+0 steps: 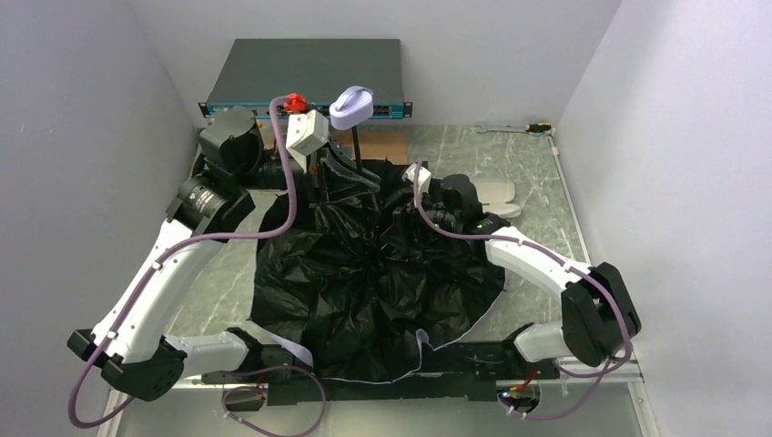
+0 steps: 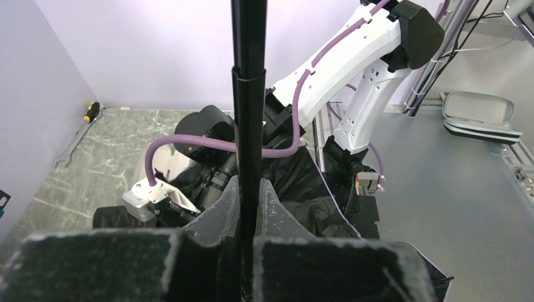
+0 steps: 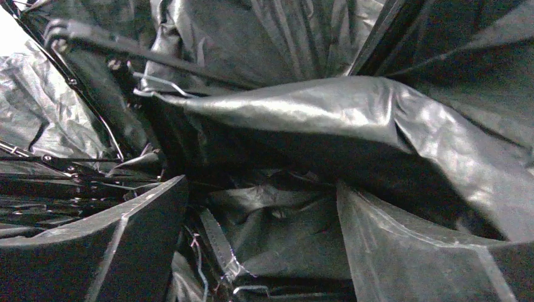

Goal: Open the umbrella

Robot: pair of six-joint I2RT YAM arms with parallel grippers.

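The umbrella [image 1: 378, 282] lies half spread on the table, black lining and ribs facing up, a thin pale edge at the front. Its lilac knob handle [image 1: 353, 106] stands raised at the back on the thin black shaft [image 1: 357, 146]. My left gripper [image 1: 339, 168] is shut on that shaft below the handle. In the left wrist view the shaft [image 2: 249, 126] runs up from between the closed fingers [image 2: 277, 211]. My right gripper [image 1: 402, 212] reaches into the canopy's back right part. In the right wrist view it [image 3: 264, 233] is open, with folds of black fabric [image 3: 302, 113] and ribs lying between the fingers.
A flat dark box [image 1: 309, 68] stands at the back wall, with a red-handled tool [image 1: 293, 102] before it. A wrench and a screwdriver [image 1: 533, 129] lie at the back right. A grey case [image 1: 499, 193] lies behind the right arm. White walls close in on the left, back and right.
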